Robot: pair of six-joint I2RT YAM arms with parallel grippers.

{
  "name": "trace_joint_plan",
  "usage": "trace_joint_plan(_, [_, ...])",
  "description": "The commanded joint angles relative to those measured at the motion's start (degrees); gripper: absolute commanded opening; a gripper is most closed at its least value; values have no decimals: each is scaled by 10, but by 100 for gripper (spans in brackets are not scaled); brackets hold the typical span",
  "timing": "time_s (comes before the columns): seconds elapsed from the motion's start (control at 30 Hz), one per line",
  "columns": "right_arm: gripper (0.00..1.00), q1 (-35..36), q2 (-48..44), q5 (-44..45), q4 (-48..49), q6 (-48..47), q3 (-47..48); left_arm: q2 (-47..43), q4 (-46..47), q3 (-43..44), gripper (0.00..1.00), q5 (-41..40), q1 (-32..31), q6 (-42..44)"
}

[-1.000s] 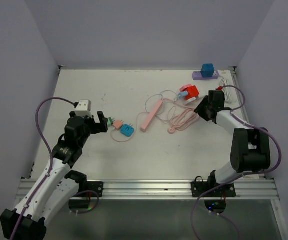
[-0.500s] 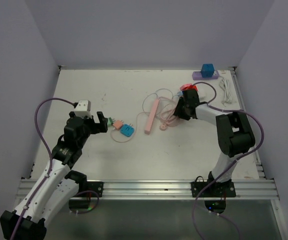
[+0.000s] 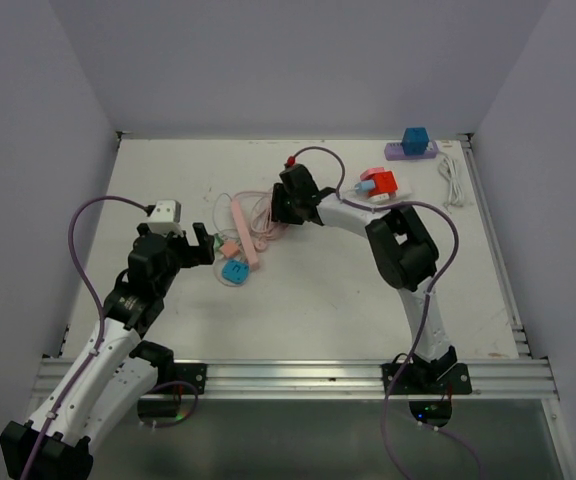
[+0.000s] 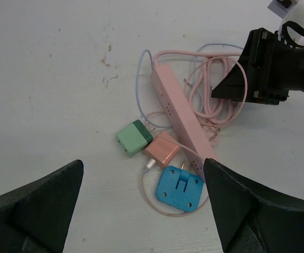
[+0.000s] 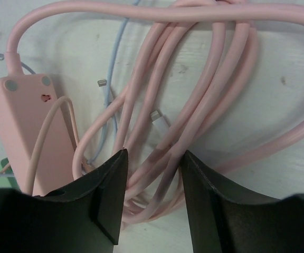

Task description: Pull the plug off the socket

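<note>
A pink power strip [image 3: 243, 230] lies mid-table with its coiled pink cable [image 3: 264, 212]. A green adapter [image 4: 134, 138] is joined to a pink adapter [image 4: 161, 149]. A blue plug [image 4: 181, 188] lies back up beside the strip [image 4: 181, 118], its prongs showing. My left gripper [image 3: 200, 245] is open and empty, just left of these adapters; in the left wrist view it [image 4: 142, 164] frames them. My right gripper [image 3: 282, 206] is partly open over loops of the pink cable [image 5: 157, 132], right of the strip's far end [image 5: 25, 121].
A red, white and blue block [image 3: 378, 183] sits at the back right. A purple strip with a blue cube [image 3: 413, 145] stands at the far right corner, and a white cord [image 3: 451, 180] lies beside it. Walls close in the table on three sides.
My right gripper has swept left across the table, dragging the pink cable and power strip with it. The strip now lies against the adapters and blue plug. My left arm has not moved.
</note>
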Motion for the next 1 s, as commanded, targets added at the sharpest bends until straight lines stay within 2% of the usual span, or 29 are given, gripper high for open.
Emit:
trace_joint_plan(0.0, [50, 4, -13, -15, -50, -22, 49, -4, 21, 1, 99, -13, 3, 3])
trace_joint_plan(0.07, [56, 2, -39, -1, -68, -52, 53, -4, 20, 0, 100, -14, 3, 2])
trace_joint_plan(0.1, [64, 0, -48, 6, -77, -63, 55, -3, 20, 1, 99, -14, 3, 3])
trace_joint_plan(0.2, [76, -15, -88, 26, -102, -97, 57, -4, 21, 1, 99, -15, 3, 3])
trace_joint_plan(0.3, [81, -48, -122, 43, -123, -112, 55, -5, 21, 1, 99, -14, 3, 4])
trace_joint_plan(0.5, [86, -145, -147, 136, -153, -117, 62, -2, 23, 0, 100, -9, 3, 8])
trace_joint_plan(0.7, [94, -210, -122, 207, -156, -83, 83, -2, 29, -3, 99, -5, 3, 13])
trace_joint_plan(0.97, [94, -277, -57, 184, -138, -71, 134, 13, 27, -3, 100, -12, 3, 17])
